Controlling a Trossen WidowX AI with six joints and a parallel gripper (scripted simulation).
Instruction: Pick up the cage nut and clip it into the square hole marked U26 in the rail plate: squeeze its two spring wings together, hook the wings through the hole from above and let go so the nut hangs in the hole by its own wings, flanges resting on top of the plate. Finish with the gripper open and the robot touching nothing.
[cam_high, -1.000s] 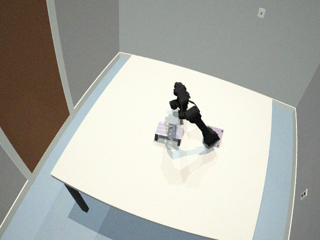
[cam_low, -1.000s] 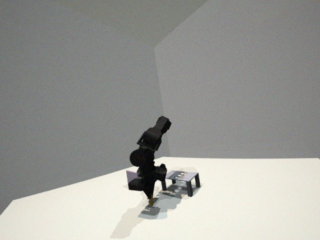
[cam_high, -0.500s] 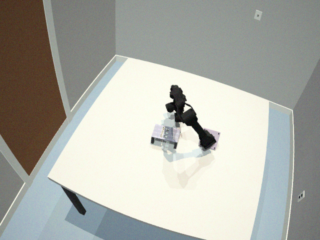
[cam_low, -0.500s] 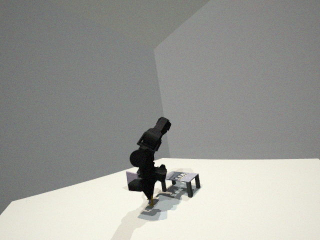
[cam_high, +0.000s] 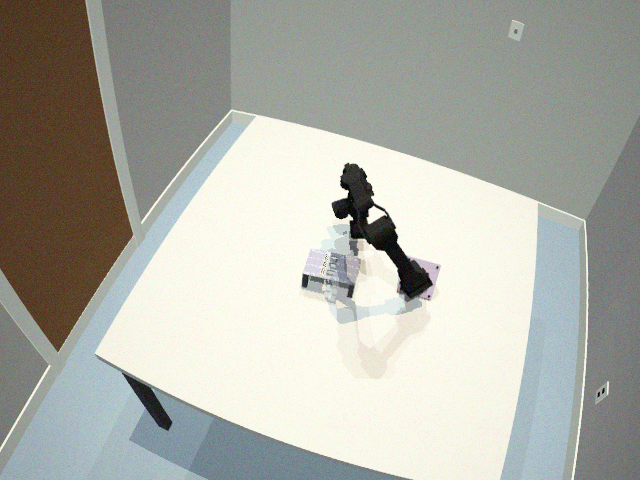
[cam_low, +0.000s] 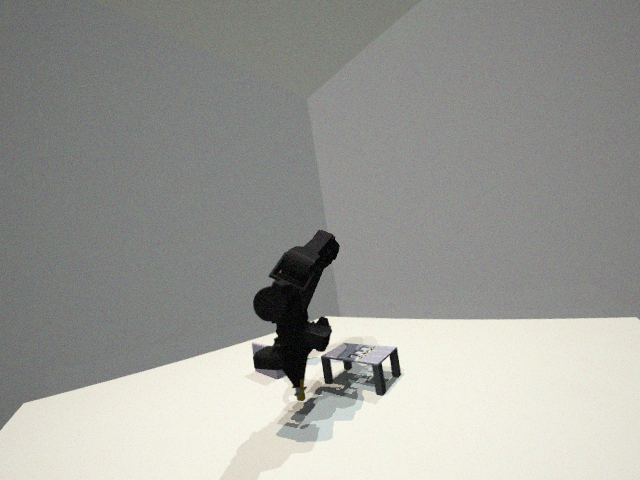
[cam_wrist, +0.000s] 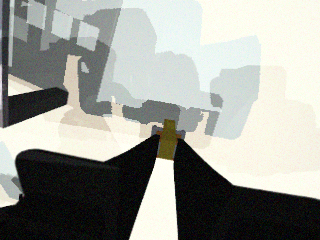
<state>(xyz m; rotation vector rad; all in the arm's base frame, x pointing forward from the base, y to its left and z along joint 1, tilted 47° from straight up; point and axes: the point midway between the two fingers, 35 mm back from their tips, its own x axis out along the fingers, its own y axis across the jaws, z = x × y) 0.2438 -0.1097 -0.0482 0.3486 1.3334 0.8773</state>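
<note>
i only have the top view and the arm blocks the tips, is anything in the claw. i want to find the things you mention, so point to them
Observer: Yes, the wrist view shows the claw (cam_high: 356, 235) (cam_low: 300, 387) (cam_wrist: 167, 141) shut on the olive-yellow cage nut (cam_low: 301, 392) (cam_wrist: 167, 146).

Operator: is the nut over the rail plate

Observer: No, in the exterior view it hangs off to the side of the rail plate (cam_high: 313, 261) (cam_low: 382, 352) (cam_wrist: 4, 100), past its edge.

Operator: i make out two legs under that plate, any more

Observer: Yes, the exterior view shows four dark legs (cam_high: 305, 280) (cam_low: 379, 379) (cam_wrist: 35, 103), one near each corner.
</note>
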